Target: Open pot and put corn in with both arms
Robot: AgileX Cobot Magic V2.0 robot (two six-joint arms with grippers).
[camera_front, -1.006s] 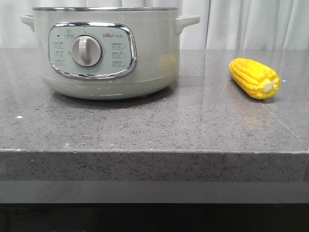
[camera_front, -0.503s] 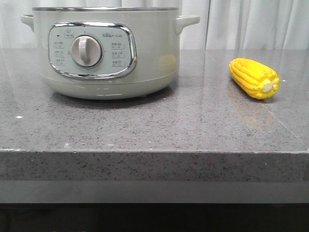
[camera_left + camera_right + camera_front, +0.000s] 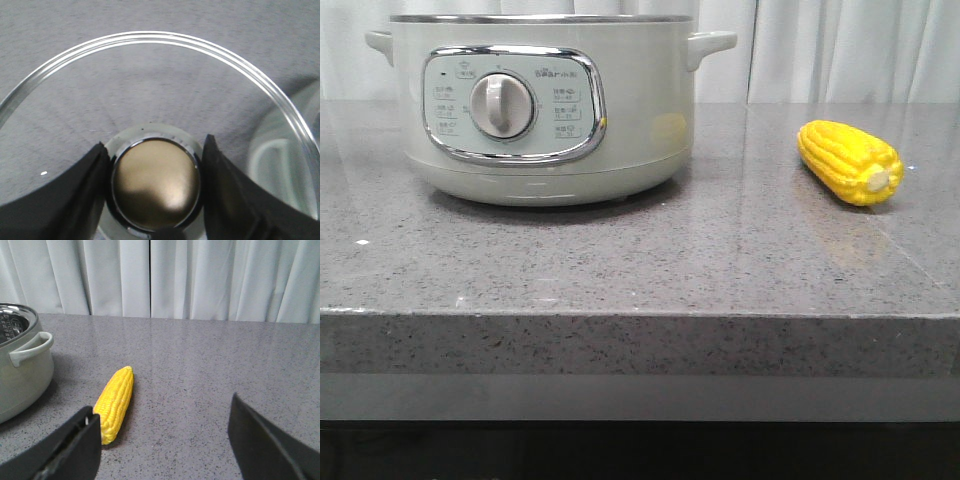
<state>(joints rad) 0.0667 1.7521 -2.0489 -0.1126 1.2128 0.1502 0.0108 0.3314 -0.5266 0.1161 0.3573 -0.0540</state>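
Glass lid [image 3: 150, 75] hangs lifted off the pot [image 3: 545, 110], left gripper [image 3: 155, 192] clamped on its brassy knob [image 3: 155, 182], freeing the opening. Right gripper [image 3: 162, 440] waits spread wide; corn [image 3: 115, 402] lies at its ten o'clock on the grey counter [image 3: 650, 270], apart from the pot.

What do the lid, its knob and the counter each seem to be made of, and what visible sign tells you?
Lid: apparently clear glass, since the grey surface shows through; its rim looks like polished steel.
Knob: seemingly brushed, bronze-toned metal with a soft sheen, ringed in chrome.
Counter: probably polished speckled stone or composite; it mirrors the corn.
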